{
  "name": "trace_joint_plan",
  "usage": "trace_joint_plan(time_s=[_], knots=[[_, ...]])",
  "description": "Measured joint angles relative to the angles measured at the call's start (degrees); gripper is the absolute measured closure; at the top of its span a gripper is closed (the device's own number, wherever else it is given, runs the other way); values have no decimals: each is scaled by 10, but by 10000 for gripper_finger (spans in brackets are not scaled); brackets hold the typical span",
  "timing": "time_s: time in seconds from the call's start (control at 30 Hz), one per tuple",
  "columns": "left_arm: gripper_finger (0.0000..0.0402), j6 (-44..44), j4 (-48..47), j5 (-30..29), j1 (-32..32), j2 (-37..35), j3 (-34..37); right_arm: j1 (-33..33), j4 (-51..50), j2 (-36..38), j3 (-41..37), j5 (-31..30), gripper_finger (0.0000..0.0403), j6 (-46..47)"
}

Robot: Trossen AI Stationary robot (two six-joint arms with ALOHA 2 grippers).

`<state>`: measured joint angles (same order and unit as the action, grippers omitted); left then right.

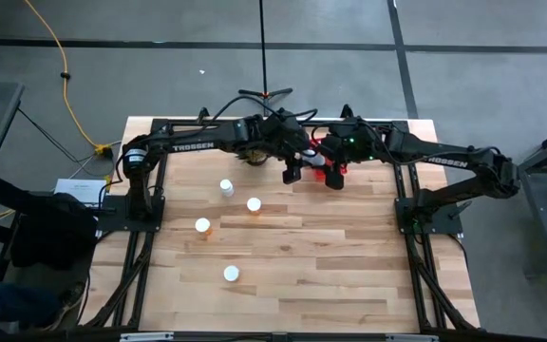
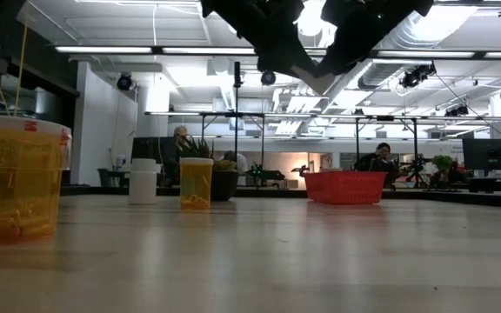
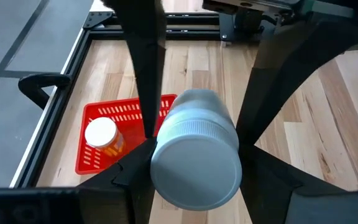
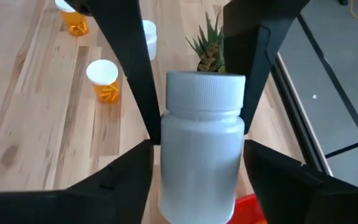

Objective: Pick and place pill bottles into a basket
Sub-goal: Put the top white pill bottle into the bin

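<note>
Your left gripper [image 3: 194, 134] has clamped a white bottle [image 3: 196, 152] above the basket [image 3: 92, 134], and your right gripper is open around it, positioned for a handover.

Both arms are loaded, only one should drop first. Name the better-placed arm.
Probably right: the right pincer, open around a white bottle, overlaps the basket from above; the left pincer, holding the same bottle, hangs just beside it.
</note>
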<state>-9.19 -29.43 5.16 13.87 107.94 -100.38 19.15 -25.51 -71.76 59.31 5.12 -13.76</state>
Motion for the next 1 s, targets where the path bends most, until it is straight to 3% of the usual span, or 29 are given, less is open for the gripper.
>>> trace_joint_plan(time_s=[0.2, 0.6, 1.0], knots=[[173, 0, 2, 1, 0, 0, 0, 0, -3, -17, 0, -4, 138, -3], [173, 0, -3, 0, 0, 0, 0, 0, 1, -26, 0, -3, 189, 2], [173, 1, -6, 0, 0, 0, 0, 0, 16, -26, 0, -3, 198, 11]])
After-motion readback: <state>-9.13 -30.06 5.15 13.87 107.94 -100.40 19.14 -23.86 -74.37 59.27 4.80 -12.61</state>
